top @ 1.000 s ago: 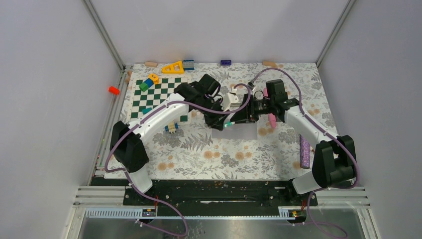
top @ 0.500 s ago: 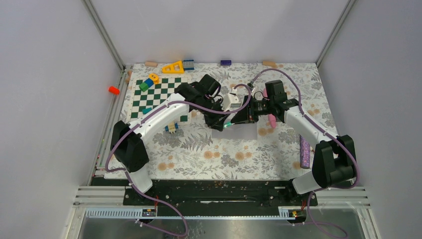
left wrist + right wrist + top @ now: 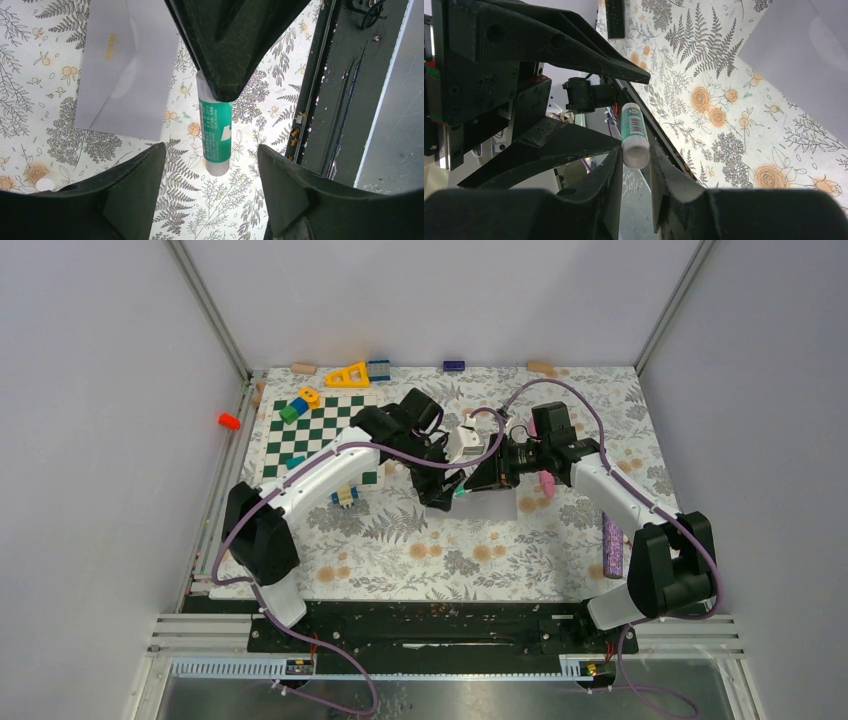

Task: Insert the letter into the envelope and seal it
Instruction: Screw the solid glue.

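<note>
The pale envelope lies flat on the flowered cloth mid-table, also seen in the left wrist view as the envelope and at the upper right as the envelope. The letter is out of view. A green and white glue stick hangs above the cloth beside the envelope. My right gripper is shut on the glue stick at its white end. My left gripper is open, with its fingers standing apart on either side of the stick and not touching it. Both grippers meet over the envelope's left end.
A green checkerboard mat with coloured blocks lies at the back left. A purple studded block sits by the right arm, and a pink piece lies under it. The black front rail runs along the table's front edge, well away from the glue stick.
My left gripper's jaws have opened off the glue stick, which now stays in the right gripper alone. The right gripper shut on it shortly before. Neither arm has shifted much.
</note>
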